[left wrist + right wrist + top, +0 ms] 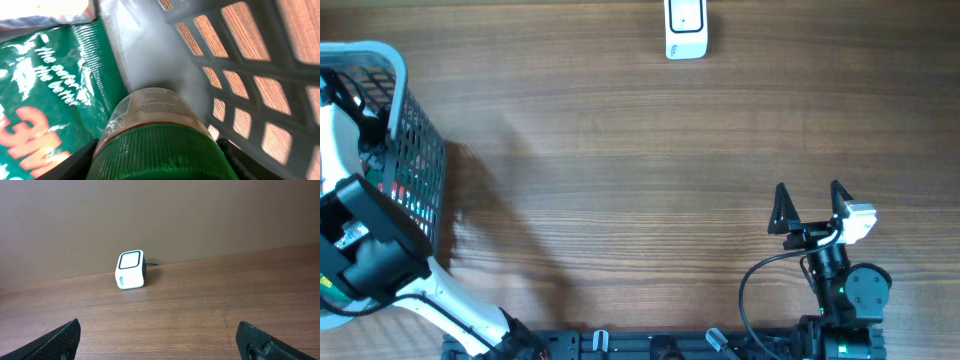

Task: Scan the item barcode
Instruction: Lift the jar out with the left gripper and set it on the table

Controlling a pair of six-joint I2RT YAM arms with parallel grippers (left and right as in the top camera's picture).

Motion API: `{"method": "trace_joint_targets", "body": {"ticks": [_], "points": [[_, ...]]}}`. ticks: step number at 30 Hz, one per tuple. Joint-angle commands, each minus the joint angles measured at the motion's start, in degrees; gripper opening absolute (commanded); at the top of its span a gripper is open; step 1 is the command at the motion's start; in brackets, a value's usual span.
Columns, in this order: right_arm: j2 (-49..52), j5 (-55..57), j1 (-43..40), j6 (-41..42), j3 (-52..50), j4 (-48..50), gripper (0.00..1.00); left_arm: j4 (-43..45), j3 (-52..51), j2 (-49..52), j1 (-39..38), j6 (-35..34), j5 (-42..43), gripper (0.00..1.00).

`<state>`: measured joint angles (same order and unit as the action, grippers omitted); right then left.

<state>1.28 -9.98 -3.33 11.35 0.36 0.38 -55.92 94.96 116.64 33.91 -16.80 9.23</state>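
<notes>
We read "3M" on a green plastic pouch (40, 100). A green-lidded jar (150, 115) filled the left claw (157, 167); whether clamped, we couldn't tell. Meanwhile the right claw (808, 192) gaped.

The item is a jar (148, 112) with a dark green ribbed lid (160, 155) and a pale label printed in small text that cannot be read. It sits inside the grey lattice basket (240, 75) at the left edge of the table (620, 150), between a green plastic packet (45, 100) and the basket wall, close to both. The lid faces the left wrist camera and the body extends away from it; whether the jar stands upright or leans cannot be told. The scanner (686, 28) is a small white block with a dark-framed pale window, upright at the far edge of the table, right of centre.
</notes>
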Motion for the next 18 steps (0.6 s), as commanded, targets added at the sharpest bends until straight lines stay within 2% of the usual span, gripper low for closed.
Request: {"method": "trace_joint_targets", "body": {"ticks": [1, 8, 12, 14, 18], "points": [[0.07, 1.01, -0.39, 0.68, -0.07, 0.20, 1.00, -0.81, 0.00, -10.27, 0.02, 0.09, -0.98, 0.60], [0.07, 1.01, -0.39, 0.68, -0.07, 0.20, 1.00, -0.68, 0.00, -27.23, 0.02, -0.61, -1.18, 0.61], [0.07, 1.01, -0.39, 0.70, -0.07, 0.20, 1.00, -0.70, 0.00, -36.54, 0.00, -3.80, -0.87, 0.61], [0.07, 1.01, -0.39, 0.66, -0.07, 0.20, 1.00, -0.74, 0.00, -40.63, -0.04, -4.28, 1.90, 0.61], [0.07, 1.01, -0.39, 0.70, -0.07, 0.20, 1.00, -1.36, 0.00, -48.02, -0.83, -4.68, 12.85, 0.60]]}}
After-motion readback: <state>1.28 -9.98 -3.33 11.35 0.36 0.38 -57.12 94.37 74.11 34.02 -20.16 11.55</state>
